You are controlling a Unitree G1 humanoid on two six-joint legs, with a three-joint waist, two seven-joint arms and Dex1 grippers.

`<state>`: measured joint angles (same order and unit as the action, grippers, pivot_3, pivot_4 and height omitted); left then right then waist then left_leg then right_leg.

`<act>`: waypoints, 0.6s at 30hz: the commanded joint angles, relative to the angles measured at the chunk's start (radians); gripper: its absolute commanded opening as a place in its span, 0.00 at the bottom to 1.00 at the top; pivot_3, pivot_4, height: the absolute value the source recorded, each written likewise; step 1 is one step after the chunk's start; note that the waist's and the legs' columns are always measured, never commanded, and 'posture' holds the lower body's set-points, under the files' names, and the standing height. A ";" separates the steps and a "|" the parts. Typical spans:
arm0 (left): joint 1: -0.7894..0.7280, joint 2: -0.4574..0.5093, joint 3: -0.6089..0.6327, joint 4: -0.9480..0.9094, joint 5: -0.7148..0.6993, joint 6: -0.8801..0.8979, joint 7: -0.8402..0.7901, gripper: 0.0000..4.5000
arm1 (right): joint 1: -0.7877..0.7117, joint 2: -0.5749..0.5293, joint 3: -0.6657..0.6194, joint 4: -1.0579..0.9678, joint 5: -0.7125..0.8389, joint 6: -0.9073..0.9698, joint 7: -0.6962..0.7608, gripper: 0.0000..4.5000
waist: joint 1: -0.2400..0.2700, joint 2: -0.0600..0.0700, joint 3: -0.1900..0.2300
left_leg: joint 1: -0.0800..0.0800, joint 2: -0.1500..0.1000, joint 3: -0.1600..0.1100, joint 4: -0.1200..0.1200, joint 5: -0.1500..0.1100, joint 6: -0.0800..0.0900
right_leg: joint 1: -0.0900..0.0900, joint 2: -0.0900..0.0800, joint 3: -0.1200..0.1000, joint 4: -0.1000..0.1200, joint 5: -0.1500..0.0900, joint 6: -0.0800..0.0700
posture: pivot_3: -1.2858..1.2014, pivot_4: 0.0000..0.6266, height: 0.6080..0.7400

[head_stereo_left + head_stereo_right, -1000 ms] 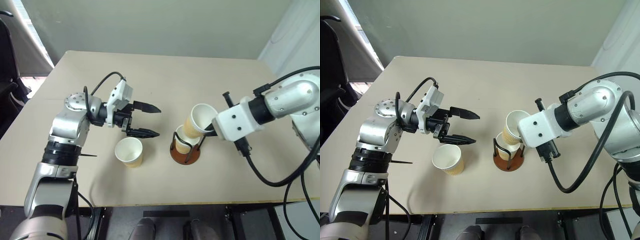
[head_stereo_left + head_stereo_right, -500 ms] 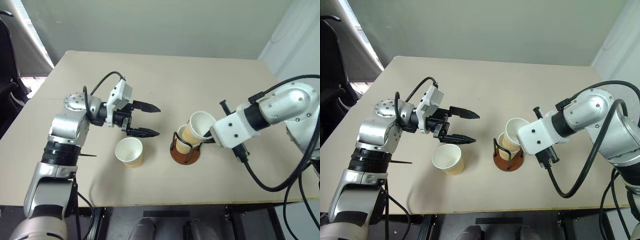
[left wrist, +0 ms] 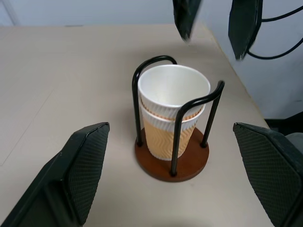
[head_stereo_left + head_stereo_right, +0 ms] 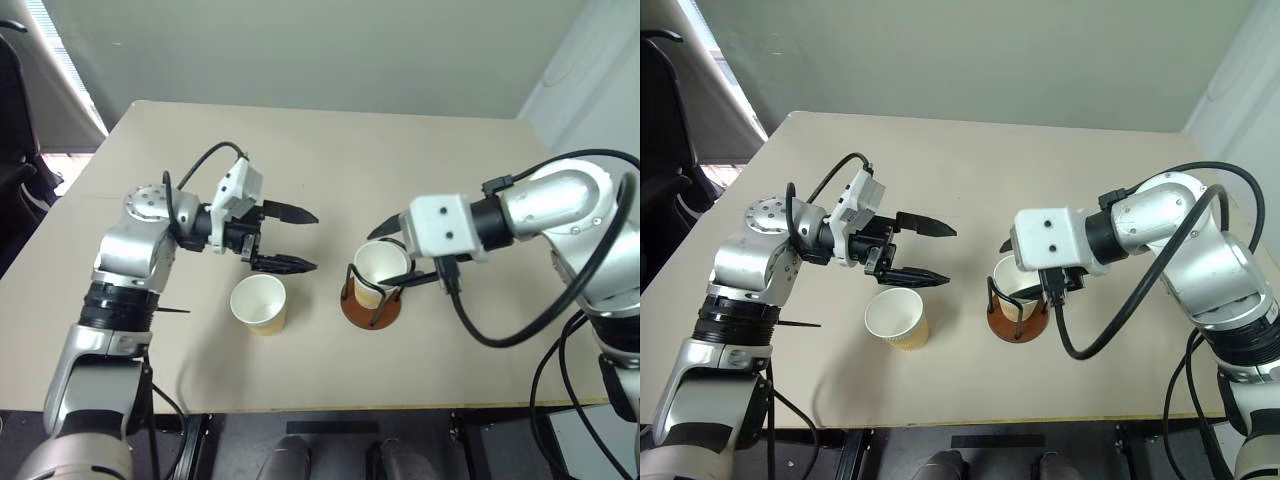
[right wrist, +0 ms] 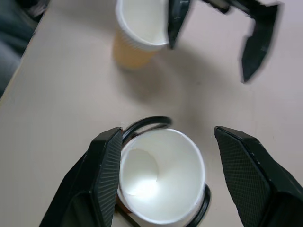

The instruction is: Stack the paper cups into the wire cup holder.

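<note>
Beige tabletop (image 4: 330, 150) spreads under both my arms, with a pale grey-green wall behind it. My right gripper (image 4: 397, 252) hangs right over the holder (image 4: 371, 306), fingers spread to either side of the top cup's rim and, as far as I can see, not gripping it; in my right wrist view the two black pads (image 5: 105, 179) flank the white mouth of that cup with a clear gap only on the right. Two cups (image 3: 173, 113) sit nested upright inside the holder's black wire loops, the upper one's rim standing above the lower one's, the reddish-brown disc flat on the table beneath them. My left gripper (image 4: 295, 238) is well to the left of the holder, pointing toward it, jaws wide apart and holding nothing; its wrist view looks straight at the holder between its two fingers (image 3: 80, 165). A third cup (image 4: 259, 303) stands upright and alone on the table just below my left fingertips, nearer the front edge, apart from the holder.
</note>
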<state>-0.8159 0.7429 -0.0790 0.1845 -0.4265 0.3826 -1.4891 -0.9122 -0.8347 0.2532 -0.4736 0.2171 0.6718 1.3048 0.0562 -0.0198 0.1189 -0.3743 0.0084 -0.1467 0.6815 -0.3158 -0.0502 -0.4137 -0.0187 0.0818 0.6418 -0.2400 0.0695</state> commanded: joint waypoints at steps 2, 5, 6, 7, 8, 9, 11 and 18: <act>0.050 0.084 0.054 -0.116 -0.024 0.037 0.001 1.00 | 0.028 0.002 -0.102 -0.073 0.105 0.119 -0.063 0.68 | -0.001 0.000 0.000 | 0.000 0.000 0.000 -0.001 0.000 0.000 | 0.000 0.000 0.000 0.000 0.000 0.000 | 0.52 0.24 1.00; 0.081 0.116 0.070 -0.164 -0.042 0.058 0.011 1.00 | 0.030 0.034 -0.149 -0.078 0.170 0.184 -0.116 0.68 | -0.002 0.000 0.000 | 0.000 0.000 0.000 -0.001 0.000 0.000 | -0.001 0.000 0.001 -0.001 0.000 0.000 | 0.52 0.24 1.00; 0.087 0.125 0.075 -0.178 -0.049 0.065 0.013 1.00 | 0.029 0.042 -0.161 -0.076 0.189 0.200 -0.130 0.68 | -0.002 0.000 0.000 | 0.000 0.000 0.001 -0.001 0.000 0.000 | -0.001 0.000 0.001 -0.002 0.000 0.000 | 0.52 0.24 1.00; 0.094 0.134 0.081 -0.192 -0.054 0.072 0.014 1.00 | 0.029 0.049 -0.173 -0.073 0.207 0.214 -0.143 0.68 | -0.003 0.000 0.000 | 0.000 0.000 0.001 0.000 0.000 0.000 | -0.001 0.000 0.001 -0.002 0.000 0.000 | 0.52 0.24 1.00; 0.100 0.144 0.086 -0.205 -0.060 0.079 0.014 1.00 | 0.031 0.052 -0.182 -0.071 0.224 0.226 -0.153 0.68 | -0.002 0.000 0.000 | 0.000 0.000 0.000 0.000 0.000 0.000 | -0.001 0.000 0.001 -0.002 0.000 0.000 | 0.52 0.24 1.00; 0.108 0.156 0.092 -0.219 -0.066 0.085 0.012 1.00 | 0.034 0.050 -0.188 -0.070 0.236 0.232 -0.162 0.68 | -0.001 0.000 0.000 | 0.000 0.000 0.000 0.000 0.000 0.000 | -0.001 0.001 0.001 -0.001 0.000 0.000 | 0.52 0.24 1.00; 0.124 0.184 0.103 -0.245 -0.078 0.098 0.007 1.00 | 0.041 0.040 -0.191 -0.070 0.252 0.234 -0.174 0.68 | -0.002 0.000 0.000 | 0.001 0.000 0.000 0.000 0.000 0.000 | -0.001 0.001 0.001 -0.001 0.000 0.000 | 0.52 0.24 1.00; 0.221 0.302 0.175 -0.381 -0.158 0.160 -0.018 1.00 | 0.065 0.010 -0.207 -0.074 0.300 0.235 -0.206 0.68 | -0.006 0.000 0.000 | 0.001 0.000 0.000 -0.002 0.000 0.000 | -0.002 0.001 0.001 -0.001 -0.001 -0.001 | 0.52 0.24 1.00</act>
<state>-0.5950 1.0252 0.0529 -0.1450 -0.5565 0.5337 -1.5035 -0.8404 -0.8096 0.0917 -0.5220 0.4921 0.9094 1.1121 0.0506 -0.0197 0.1189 -0.3735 0.0085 -0.1464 0.6797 -0.3155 -0.0507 -0.4153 -0.0181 0.0826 0.6405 -0.2409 0.0680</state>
